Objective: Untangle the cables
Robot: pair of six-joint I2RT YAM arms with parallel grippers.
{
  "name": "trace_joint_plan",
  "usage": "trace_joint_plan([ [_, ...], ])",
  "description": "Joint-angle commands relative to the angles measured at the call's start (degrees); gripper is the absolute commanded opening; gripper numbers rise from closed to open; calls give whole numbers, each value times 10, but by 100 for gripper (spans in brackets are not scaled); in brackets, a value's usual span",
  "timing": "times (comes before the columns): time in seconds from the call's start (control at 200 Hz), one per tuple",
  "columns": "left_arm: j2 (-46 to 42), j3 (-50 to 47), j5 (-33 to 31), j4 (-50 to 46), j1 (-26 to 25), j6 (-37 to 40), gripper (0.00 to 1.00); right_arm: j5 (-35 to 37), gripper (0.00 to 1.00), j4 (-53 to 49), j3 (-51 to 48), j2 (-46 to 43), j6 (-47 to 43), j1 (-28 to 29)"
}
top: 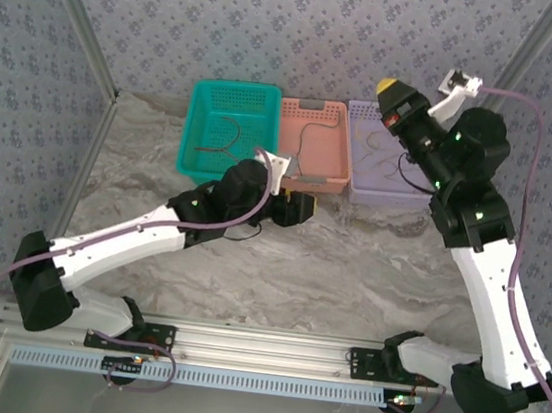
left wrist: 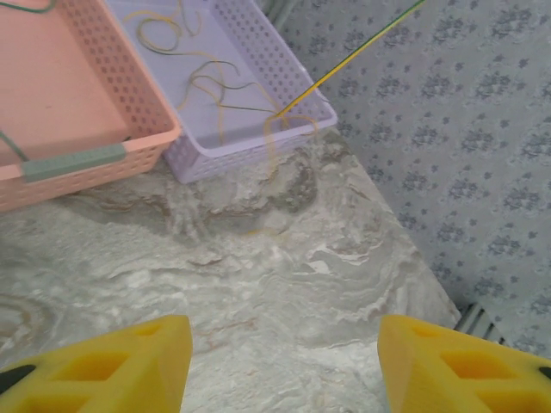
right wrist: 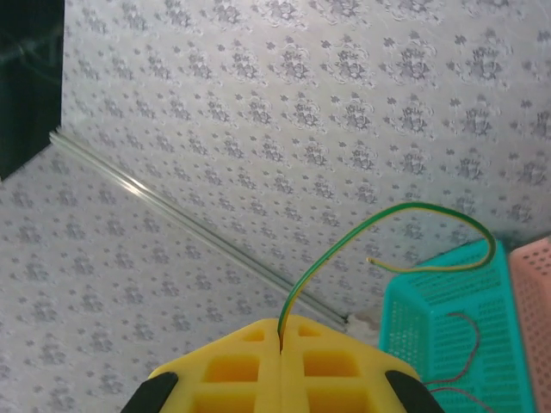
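Where the marbled bench [top: 349,266] meets the back wall, three baskets stand touching in a row. The teal basket [top: 191,126] on the left holds a curved brown cable [top: 226,135] on its floor. The pink basket [top: 309,183] in the middle holds one thin dark cable [top: 310,135]. In front of it, high over the bench, the left pincer [top: 296,209] is released: the left wrist view shows its yellow fingers [left wrist: 112,366] well apart with bare bench between them.

The lavender basket [top: 359,190] on the right holds a loose tangle of yellow and orange cables [left wrist: 215,86]. From its near right corner, seen from the left wrist, a green-and-yellow cable [left wrist: 344,62] runs straight up out of the frame. The right pincer [top: 385,85] is raised above the back of the lavender basket. It is clenched on that green-and-yellow cable, which comes out of the seam between its pressed-together fingers [right wrist: 232,370]. The cable then arcs over and ends free in the air, in front of the teal basket.
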Motion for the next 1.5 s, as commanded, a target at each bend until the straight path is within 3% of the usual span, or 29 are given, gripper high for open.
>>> trace_joint_plan([
  [0.0,-46,-33,-84,-33,-11,10,59,-50,0,-53,69,33,-88,-23],
  [0.315,-181,-210,-224,-31,-52,-12,58,-159,0,-20,205,143,-114,-136],
  [0.475,-257,-264,-229,-60,-57,-32,57,-201,0,20,267,208,-88,-184],
  [0.685,-329,-305,-226,-91,-60,-48,56,-203,0,-22,407,300,-101,-192],
  [0.864,-357,-311,-229,-111,-61,-47,56,-201,0,-17,447,335,-90,-215],
  [1.049,-368,-310,-242,-119,-61,-38,56,-203,0,-29,429,341,-97,-237],
  [1.299,-446,-312,-285,-154,-60,-7,56,-192,0,12,242,315,-122,-251],
  [1.494,-466,-248,-243,-142,-60,60,58,-134,0,12,118,306,-157,-249],
])
